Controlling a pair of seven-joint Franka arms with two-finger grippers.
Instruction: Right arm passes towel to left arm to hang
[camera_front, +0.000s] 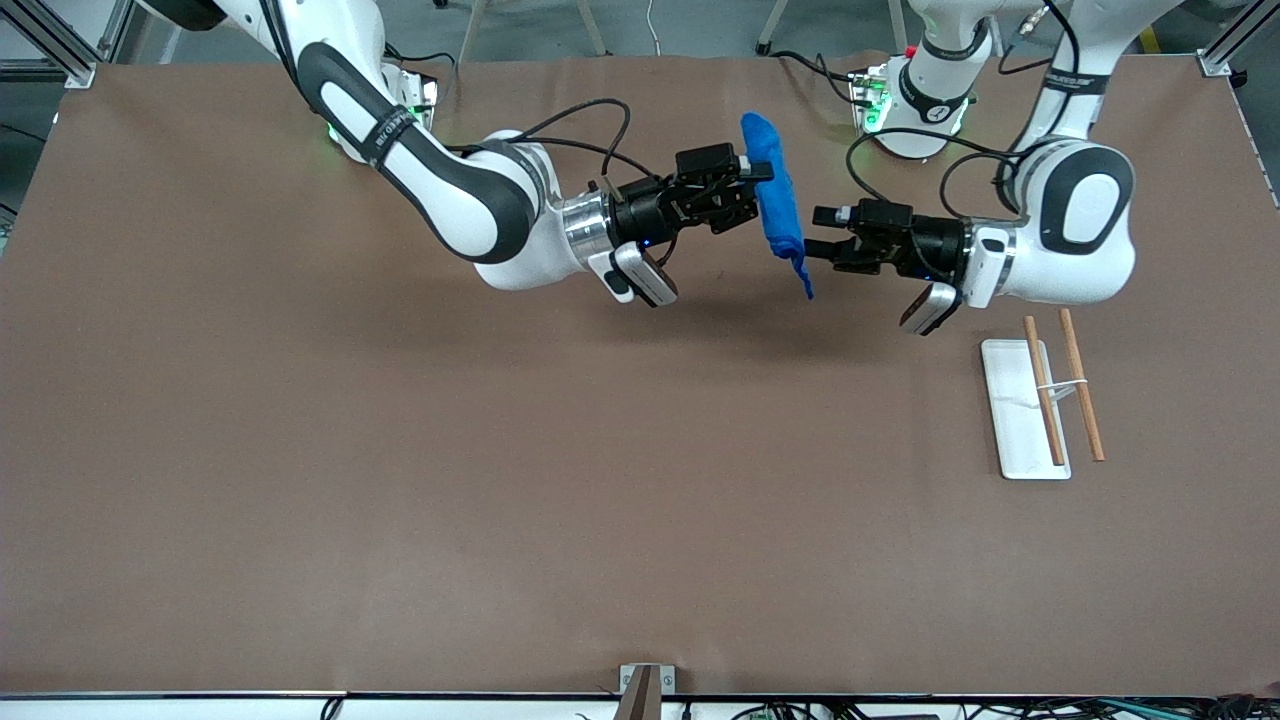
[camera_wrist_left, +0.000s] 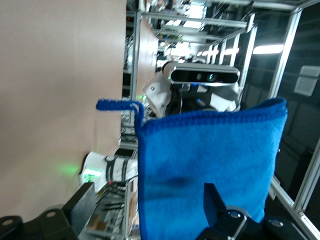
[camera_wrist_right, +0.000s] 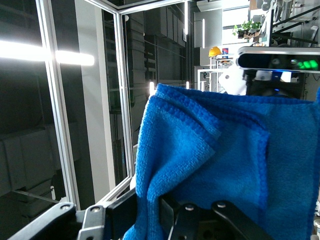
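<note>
The wide brown table (camera_front: 400, 480) runs under both arms, and the bright blue soft cloth towel (camera_front: 778, 205) hangs in the air over its middle, up near the robots' bases. In the front view the towel's long axis runs from its bunched upper end, toward the bases, down to a thin trailing corner nearest the front camera.

The right arm's black two-finger gripper (camera_front: 752, 190) comes in from the right arm's end of the table, with its fingers pinched on the towel's upper part. In the right wrist view the cloth (camera_wrist_right: 225, 165) bunches in folds directly in front of the fingers (camera_wrist_right: 172, 210) and fills most of the frame.

The left arm's black gripper (camera_front: 812, 240) meets the towel's lower part from the left arm's end, with its fingers open and not yet gripping the cloth. In the left wrist view one finger (camera_wrist_left: 215, 202) lies against the flat blue surface (camera_wrist_left: 210, 160), with a loose looped thread (camera_wrist_left: 120, 106) at one corner.

Toward the left arm's end, nearer the front camera and well apart from the towel, lies a flat white rectangular tray (camera_front: 1010, 420) with two thin wooden rods (camera_front: 1043, 390). The left arm's gripper stands between it and the towel.
</note>
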